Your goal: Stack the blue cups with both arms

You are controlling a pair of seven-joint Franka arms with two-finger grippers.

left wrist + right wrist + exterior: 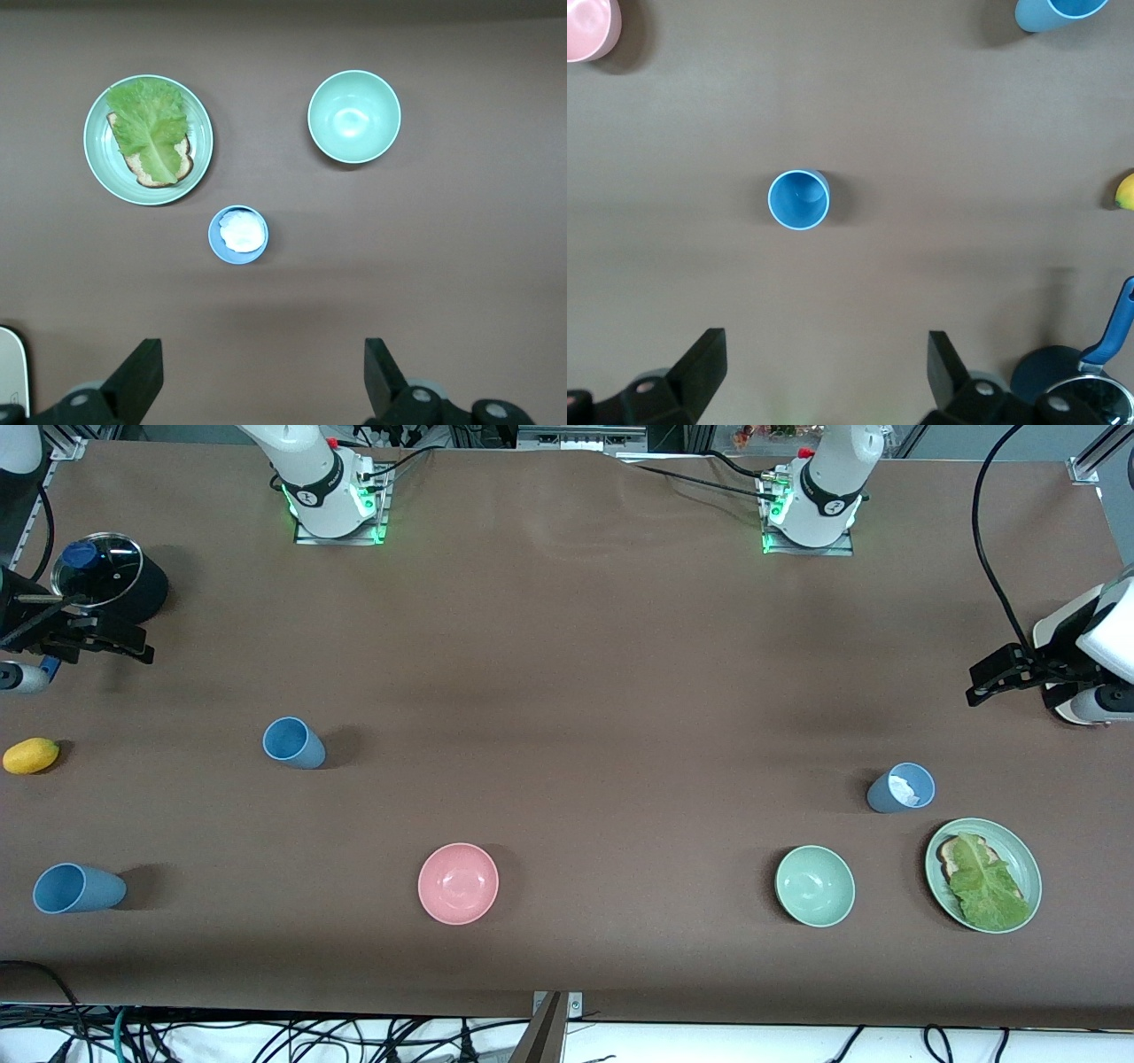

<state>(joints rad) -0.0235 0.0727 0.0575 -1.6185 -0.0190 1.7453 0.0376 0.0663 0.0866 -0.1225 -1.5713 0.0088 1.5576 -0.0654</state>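
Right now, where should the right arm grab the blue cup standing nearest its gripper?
Probably by the rim, from straight above. That blue cup stands upright, mouth open and empty, with bare table around it. The right gripper has its jaws open; one could drop inside the wall, one outside, since the body tapers toward the base.

Three cups stood apart on the surface (567, 691): one cup (293, 743) left of centre, another cup (76, 888) at lower left, the third cup (901, 788) at right, just above a plate (1028, 877).
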